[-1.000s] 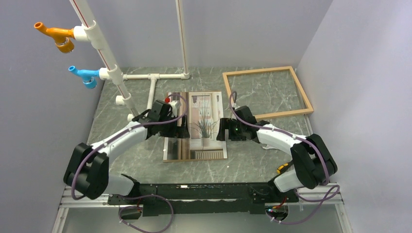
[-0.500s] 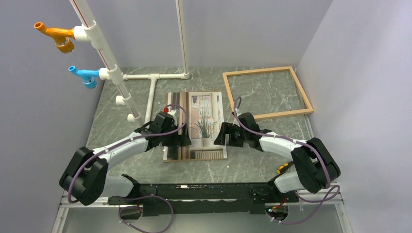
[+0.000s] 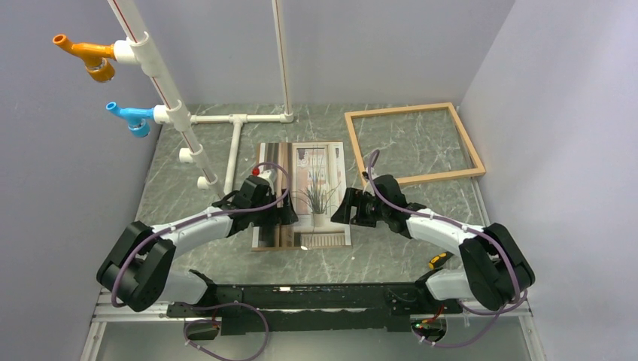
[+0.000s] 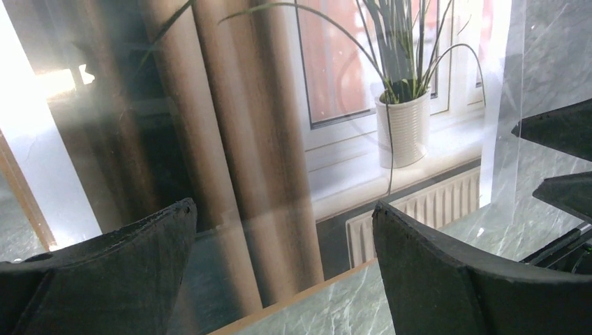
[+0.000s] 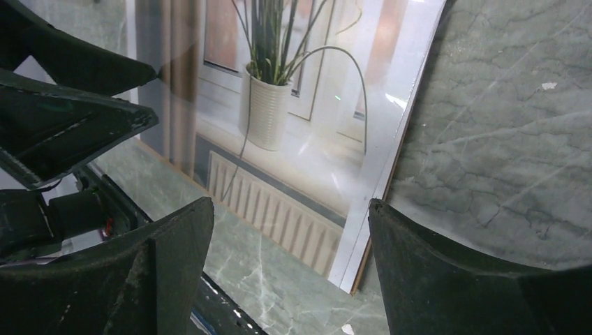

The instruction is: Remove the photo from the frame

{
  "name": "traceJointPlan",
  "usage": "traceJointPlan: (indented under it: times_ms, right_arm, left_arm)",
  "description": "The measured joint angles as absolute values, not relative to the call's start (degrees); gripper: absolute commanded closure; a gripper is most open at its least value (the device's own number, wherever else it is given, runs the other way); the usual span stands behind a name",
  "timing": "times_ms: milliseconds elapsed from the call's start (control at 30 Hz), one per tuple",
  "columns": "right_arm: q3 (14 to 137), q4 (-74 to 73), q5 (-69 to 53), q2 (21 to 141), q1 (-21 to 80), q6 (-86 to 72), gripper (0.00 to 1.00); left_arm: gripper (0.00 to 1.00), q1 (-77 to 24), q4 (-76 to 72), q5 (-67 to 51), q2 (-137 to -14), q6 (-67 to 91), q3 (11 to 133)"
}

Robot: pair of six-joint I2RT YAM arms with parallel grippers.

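Observation:
The photo, a print of a potted spiky plant beside brown curtains, lies flat and face up in the middle of the table, its surface glossy with reflections. The empty light-wood frame lies apart from it at the back right. My left gripper hangs open low over the photo's near left part, above the curtains and the near edge. My right gripper is open over the photo's near right corner. Nothing sits between either pair of fingers. The plant pot shows in both wrist views.
A white pipe structure with orange and blue fittings stands at the back left, its base pipes lying on the marbled table. Grey walls close in the sides and back. A yellow-handled item lies by the right arm's base.
Both grippers have drawn back along the photo's sides toward its near edge. The right jaws have narrowed slightly. The photo and frame have not moved.

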State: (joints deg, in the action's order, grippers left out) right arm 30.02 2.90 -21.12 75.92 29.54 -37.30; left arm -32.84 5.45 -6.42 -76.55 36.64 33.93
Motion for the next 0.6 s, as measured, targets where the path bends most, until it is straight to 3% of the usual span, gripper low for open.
traceJointPlan:
  times_ms: [233, 600]
  right_arm:
    - [30.0, 2.7, -21.7, 74.4, 29.3, -37.8, 0.18]
    - [30.8, 2.7, -24.8, 75.8, 29.3, -38.1, 0.16]
  left_arm:
    - [0.01, -33.4, 4.6, -5.7, -76.1, 37.1, 33.8]
    - [0.01, -33.8, 17.5, -3.5, -64.2, 36.2, 39.6]
